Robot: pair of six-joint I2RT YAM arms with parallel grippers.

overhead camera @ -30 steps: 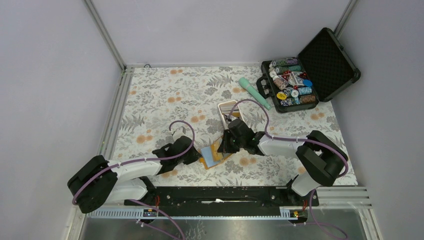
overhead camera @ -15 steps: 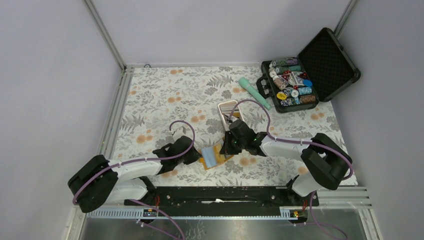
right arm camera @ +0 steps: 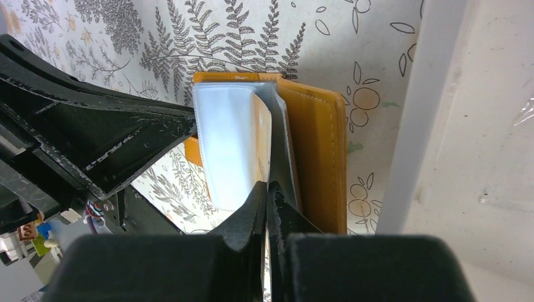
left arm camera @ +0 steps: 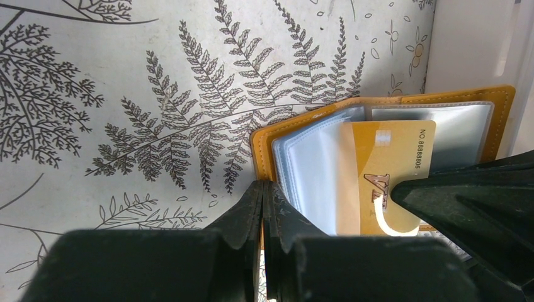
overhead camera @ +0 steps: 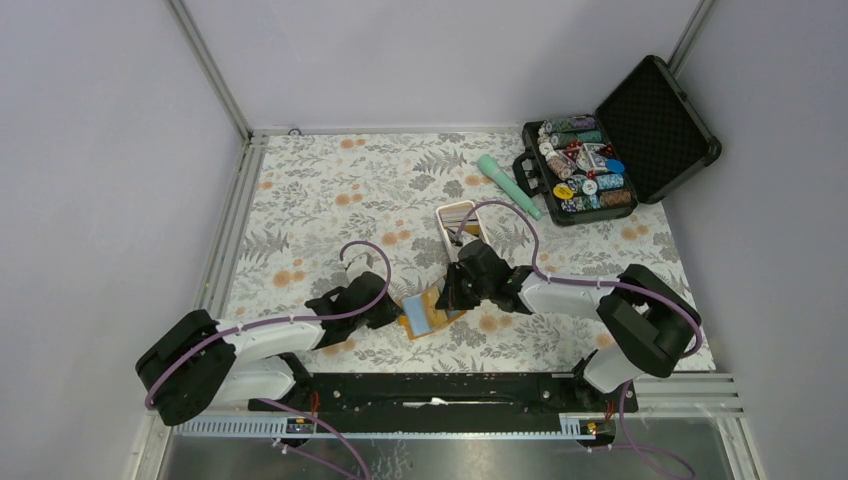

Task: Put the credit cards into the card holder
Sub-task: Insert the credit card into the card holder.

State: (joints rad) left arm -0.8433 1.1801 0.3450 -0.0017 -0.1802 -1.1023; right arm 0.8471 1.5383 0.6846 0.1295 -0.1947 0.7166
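My left claw (left arm camera: 262, 189) is pressed together on the orange edge of the card holder (left arm camera: 315, 118), which lies open on the floral desk (left arm camera: 126, 75), just beside a white tray (right arm camera: 441, 126). My right claw (right arm camera: 267, 189) is closed as well, pinching the gold card (left arm camera: 390, 151) by one end. The card sits partway in among the holder's clear pockets, and its printed number is readable from my left wrist
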